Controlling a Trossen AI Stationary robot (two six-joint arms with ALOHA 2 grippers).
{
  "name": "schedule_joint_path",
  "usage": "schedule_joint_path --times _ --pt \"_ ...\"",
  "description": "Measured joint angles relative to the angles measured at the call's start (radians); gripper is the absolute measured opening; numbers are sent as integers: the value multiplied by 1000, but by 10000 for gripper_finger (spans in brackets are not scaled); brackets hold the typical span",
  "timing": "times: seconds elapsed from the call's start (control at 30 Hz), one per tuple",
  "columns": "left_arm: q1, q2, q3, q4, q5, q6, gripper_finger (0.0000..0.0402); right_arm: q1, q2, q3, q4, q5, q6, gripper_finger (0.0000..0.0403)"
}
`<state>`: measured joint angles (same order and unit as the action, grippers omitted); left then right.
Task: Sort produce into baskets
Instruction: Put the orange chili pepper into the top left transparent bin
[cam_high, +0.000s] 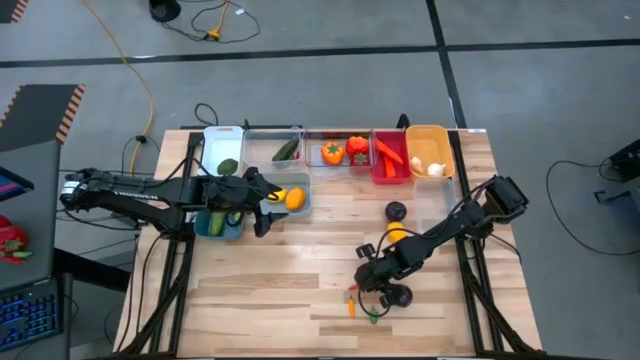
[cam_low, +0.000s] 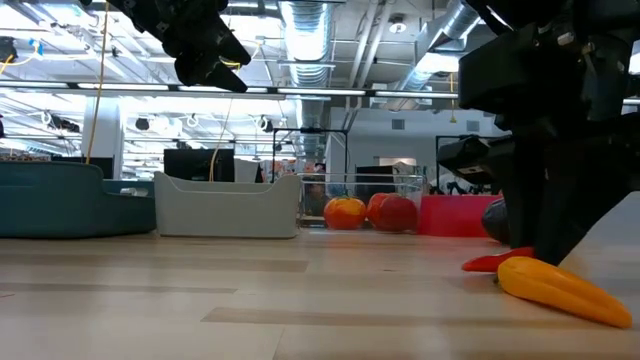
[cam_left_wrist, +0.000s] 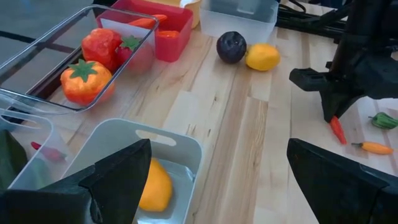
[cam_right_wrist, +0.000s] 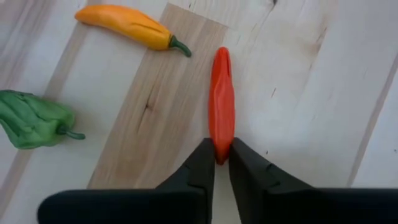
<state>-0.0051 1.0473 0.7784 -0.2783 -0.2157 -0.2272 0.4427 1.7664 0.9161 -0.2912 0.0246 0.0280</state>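
One red chilli (cam_right_wrist: 222, 102), its end pinched between right gripper (cam_right_wrist: 222, 163) fingers

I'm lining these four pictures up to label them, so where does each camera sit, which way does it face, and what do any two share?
High: overhead, looking straight down; both arms, wooden table.
Low: tabletop height, looking level across toward the tubs; arms hang from above.
Left wrist: above the grey-blue tub; open left claw.
Right wrist: looking down; right claw shut on the red chilli.
Shared: the chilli shows in both wrist views; the orange pepper in low and left wrist.
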Motion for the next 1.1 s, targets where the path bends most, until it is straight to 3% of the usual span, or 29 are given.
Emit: schedule_joint_path --times 0.27,0.4,0.63,0.83,1.1 --pt "-29 0 0 28 -1 -1 364 -8 -19 10 -7 2 -1 61" --pt "-83 23 0 105 0 19 364 -41 -71 34 -1 58 -3 60" --pt "-177 145 1 272 -41 67 364 -128 -149 62 37 207 -3 60" --pt "-223 267 1 434 -60 112 362 -194 -167 88 117 216 -2 60" --pt "-243 378 1 532 -61 112 311 -217 -169 108 248 212 -2 60"
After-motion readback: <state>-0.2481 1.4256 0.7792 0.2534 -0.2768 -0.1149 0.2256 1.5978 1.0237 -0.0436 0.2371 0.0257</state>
